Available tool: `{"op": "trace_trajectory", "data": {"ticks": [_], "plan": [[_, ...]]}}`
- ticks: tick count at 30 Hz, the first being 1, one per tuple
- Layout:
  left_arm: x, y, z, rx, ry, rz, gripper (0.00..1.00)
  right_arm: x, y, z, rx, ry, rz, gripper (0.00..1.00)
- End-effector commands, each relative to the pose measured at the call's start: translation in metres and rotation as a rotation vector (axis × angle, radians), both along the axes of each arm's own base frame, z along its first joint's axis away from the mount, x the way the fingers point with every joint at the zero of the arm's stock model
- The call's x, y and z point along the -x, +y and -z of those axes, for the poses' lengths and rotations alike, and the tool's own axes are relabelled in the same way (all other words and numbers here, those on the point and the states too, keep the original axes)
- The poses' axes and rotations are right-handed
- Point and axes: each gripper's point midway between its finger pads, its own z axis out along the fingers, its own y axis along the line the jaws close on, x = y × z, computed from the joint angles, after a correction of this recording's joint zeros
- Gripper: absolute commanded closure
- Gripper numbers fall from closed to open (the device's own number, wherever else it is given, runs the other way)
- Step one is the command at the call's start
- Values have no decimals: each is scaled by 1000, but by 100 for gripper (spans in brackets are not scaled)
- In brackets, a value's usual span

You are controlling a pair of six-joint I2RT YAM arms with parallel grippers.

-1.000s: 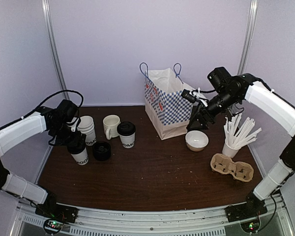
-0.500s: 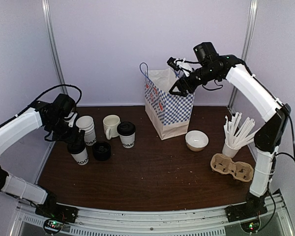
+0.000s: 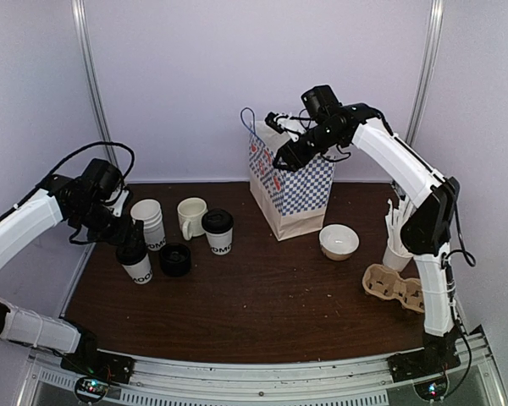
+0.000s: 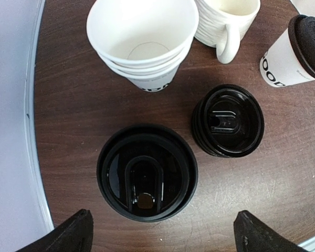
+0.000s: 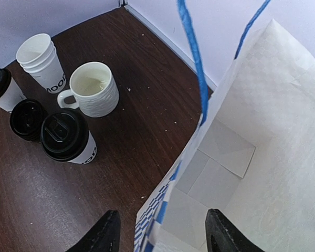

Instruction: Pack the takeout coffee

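The left arm bends in from the left edge, wrist pointing down at a tilt. The left gripper [image 4: 161, 219] hangs fully spread and empty over the takeout coffee [image 4: 147, 173], which stands at the table's left. The right arm stretches up and leftward. The right gripper [image 5: 163, 214] is partly spread and empty, straddling the near-left rim of the checkered bag [image 5: 262, 131].

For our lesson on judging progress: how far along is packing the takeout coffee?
Done: left lidded cup and right lidded cup stand capped. In hand: open left gripper hovers over the left one; open right gripper straddles the bag rim. Left: no cup shows in the bag; grasping and packing remain.
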Motion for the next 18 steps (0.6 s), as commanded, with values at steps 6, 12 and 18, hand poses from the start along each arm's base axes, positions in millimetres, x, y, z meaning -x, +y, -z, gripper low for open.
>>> {"op": "trace_trajectory", "data": {"ticks": [6,12,18], "plan": [[1,-5,0,48,-8,1,2,37,18,-7,66,-13,-61,68],[3,-5,2,53,-3,2,2,46,19,-23,88,-67,-39,88],[5,-5,0,58,-14,5,2,54,13,-42,125,-136,-13,100]]}}
